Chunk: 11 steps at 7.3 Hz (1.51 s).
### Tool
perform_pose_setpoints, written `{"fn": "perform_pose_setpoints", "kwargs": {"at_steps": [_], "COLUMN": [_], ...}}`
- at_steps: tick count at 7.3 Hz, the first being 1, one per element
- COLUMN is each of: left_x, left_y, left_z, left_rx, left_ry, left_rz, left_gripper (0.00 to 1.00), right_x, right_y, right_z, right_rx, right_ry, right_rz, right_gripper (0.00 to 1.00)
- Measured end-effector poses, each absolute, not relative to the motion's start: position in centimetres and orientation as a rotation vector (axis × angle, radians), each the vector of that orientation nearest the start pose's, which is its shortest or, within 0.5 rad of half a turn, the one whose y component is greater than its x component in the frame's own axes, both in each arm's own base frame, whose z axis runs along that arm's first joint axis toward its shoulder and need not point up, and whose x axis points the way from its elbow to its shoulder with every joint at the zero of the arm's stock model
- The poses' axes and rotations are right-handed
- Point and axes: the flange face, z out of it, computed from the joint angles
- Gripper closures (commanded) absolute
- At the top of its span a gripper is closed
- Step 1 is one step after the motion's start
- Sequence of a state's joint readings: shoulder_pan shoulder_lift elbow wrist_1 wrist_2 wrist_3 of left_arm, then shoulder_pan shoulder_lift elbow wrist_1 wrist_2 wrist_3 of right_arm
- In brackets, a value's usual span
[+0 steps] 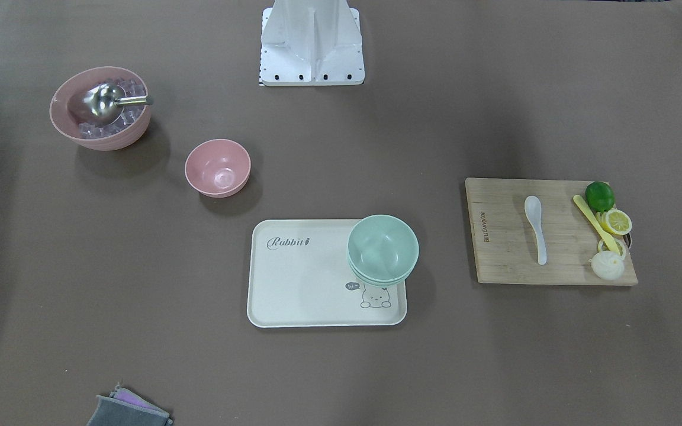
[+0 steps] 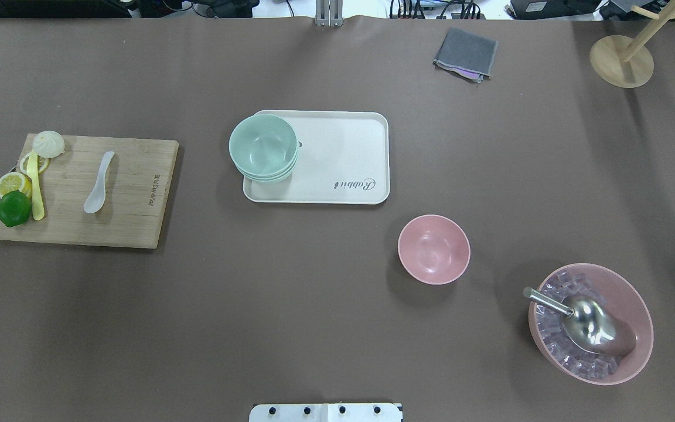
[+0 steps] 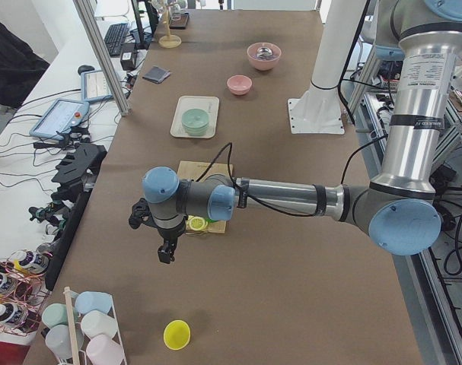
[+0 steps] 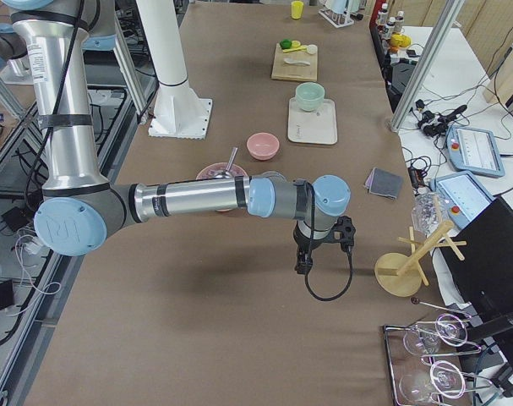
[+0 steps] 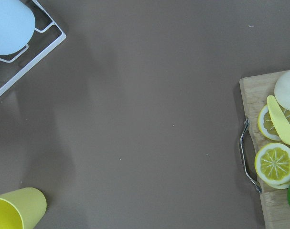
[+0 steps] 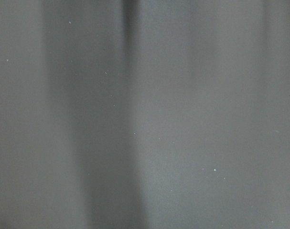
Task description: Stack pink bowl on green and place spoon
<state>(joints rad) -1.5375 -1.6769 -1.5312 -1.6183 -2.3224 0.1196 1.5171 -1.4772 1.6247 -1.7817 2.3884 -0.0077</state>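
- Bowls first: the small pink bowl (image 2: 433, 249) sits upright and empty on the bare table (image 2: 314, 305), well apart from the green bowls (image 2: 263, 146) nested at the corner of the white tray (image 2: 343, 158). The pink one's not stacked yet, I reckon.
- Easy mix-up: the large pink bowl (image 2: 630, 290) near it holds ice cubes (image 2: 554, 328) and a metal scoop (image 2: 592, 325). Grab that one and ice goes everywhere.
- Those green bowls sit right at the tray's corner, so an off-centre drop could tip them or shove them off.
- Then the white spoon (image 2: 99, 181) lies flat on the wooden cutting board (image 2: 132, 217), near the yellow knife (image 2: 36, 193) and lemon slices (image 2: 13, 183). It's thin, so it'll probably slip, or the knife gets pinched instead.
- Arms: the left gripper (image 3: 164, 257) hangs past the board's lemon end, and the right gripper (image 4: 302, 266) is beyond the large pink bowl. Can't tell whether either is spread or closed. Both reaches are long, so aim could drift.
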Motion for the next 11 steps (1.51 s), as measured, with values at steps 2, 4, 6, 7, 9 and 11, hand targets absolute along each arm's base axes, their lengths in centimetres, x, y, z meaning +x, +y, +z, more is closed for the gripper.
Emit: {"fn": "perform_pose_setpoints", "kwargs": {"at_steps": [2, 4, 6, 7, 9, 11], "left_x": [-4.7, -4.7, -4.7, -4.7, -4.7, -4.6], "left_y": [-54.6, -54.6, -54.7, -54.7, -54.7, -54.7], "left_z": [61.9, 62.1, 62.2, 62.3, 62.3, 62.2], "left_rx": [0.141, 0.139, 0.137, 0.135, 0.135, 0.136], "left_ry": [0.747, 0.747, 0.747, 0.748, 0.748, 0.748], "left_rz": [0.188, 0.187, 0.186, 0.185, 0.185, 0.185], "left_gripper": [0.02, 0.02, 0.02, 0.02, 0.02, 0.02], "right_x": [3.3, 3.3, 3.3, 3.3, 3.3, 3.3], "right_y": [-52.5, -52.2, -51.9, -51.9, -52.0, -52.1], "right_z": [60.3, 60.7, 61.1, 61.2, 61.5, 61.5], "right_rx": [-0.075, -0.052, -0.040, -0.040, -0.041, -0.038], "right_ry": [-0.816, -0.817, -0.817, -0.817, -0.817, -0.817], "right_rz": [-0.034, -0.045, -0.050, -0.050, -0.050, -0.050], "right_gripper": [0.00, 0.00, 0.00, 0.00, 0.00, 0.00]}}
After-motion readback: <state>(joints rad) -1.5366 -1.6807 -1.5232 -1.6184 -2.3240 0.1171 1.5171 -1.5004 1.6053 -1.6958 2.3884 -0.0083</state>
